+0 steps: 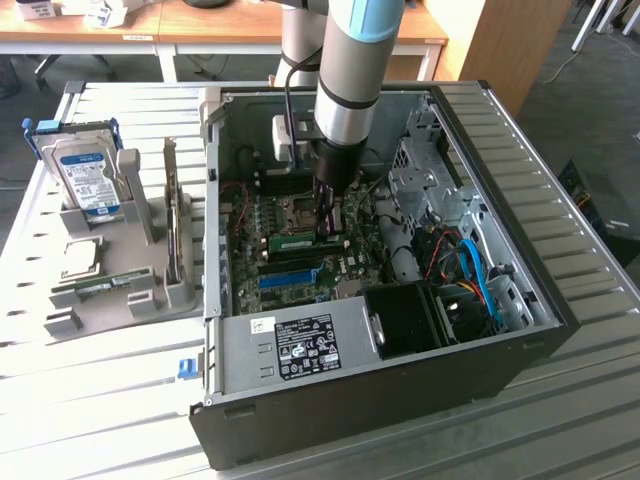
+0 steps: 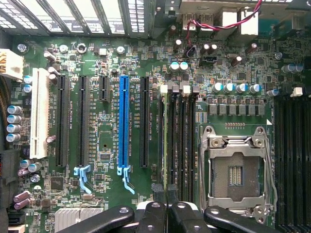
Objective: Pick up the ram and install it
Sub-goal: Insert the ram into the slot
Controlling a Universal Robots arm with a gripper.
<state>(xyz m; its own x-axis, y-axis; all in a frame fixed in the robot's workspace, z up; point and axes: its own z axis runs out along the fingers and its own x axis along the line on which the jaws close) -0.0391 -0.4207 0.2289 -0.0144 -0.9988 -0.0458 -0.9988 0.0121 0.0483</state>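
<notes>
My gripper [image 1: 327, 228] reaches down into the open computer case [image 1: 520, 340], just above the motherboard [image 2: 104, 145]. The ram [image 1: 295, 241] is a narrow green stick lying along a memory slot beside the gripper. In the wrist view the ram [image 2: 165, 136] appears edge-on, standing in the slot next to the black memory slots. My gripper [image 2: 166, 206] is shut on its near end, the two black fingertips [image 2: 158, 208] pressed close together on it. The blue plastic slot [image 2: 124, 126] lies a few slots away from the ram.
The empty CPU socket [image 2: 236, 170] sits right beside the memory slots. A grey holder [image 1: 120, 290] at the exterior view's left carries a hard drive [image 1: 85, 175], a chip [image 1: 80, 257] and a twin green stick [image 1: 105, 287]. The power supply [image 1: 300, 345] and blue cables [image 1: 480, 275] crowd the case.
</notes>
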